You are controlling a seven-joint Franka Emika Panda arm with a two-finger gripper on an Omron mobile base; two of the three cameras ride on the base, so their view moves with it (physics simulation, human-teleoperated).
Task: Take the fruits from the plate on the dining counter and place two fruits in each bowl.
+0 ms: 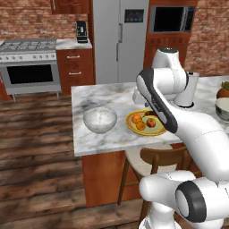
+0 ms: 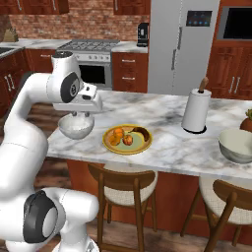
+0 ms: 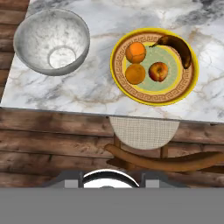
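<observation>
We see the plate (image 3: 131,87) on the counter (image 3: 87,92), near its front edge, with all four fruits on it. In the hand view two oranges (image 3: 136,52) sit touching, one above the other, on the pale green centre; the apple (image 3: 158,71) lies just beside the lower orange (image 3: 135,73). The dark fruit (image 3: 178,47) is long and curved, resting along the plate's patterned rim, apart from the apple.

The whitish bowl (image 3: 51,41) stands on the same counter near the plate, not touching it, close to the counter's corner; nothing is in it. In the right base view the grey bowl (image 2: 238,144) sits far along the counter on the other side of the plate, beyond a white paper-towel roll (image 2: 196,111) that stands upright. We cannot tell its contents.

The gripper (image 2: 82,115) hangs high near the counter's front edge, off to the side of the whitish bowl (image 2: 76,126) and clear of the plate (image 2: 127,139). Its fingers are spread; we see nothing held between them.

A wooden stool (image 3: 144,146) with a woven seat stands below the counter edge, under the plate.
</observation>
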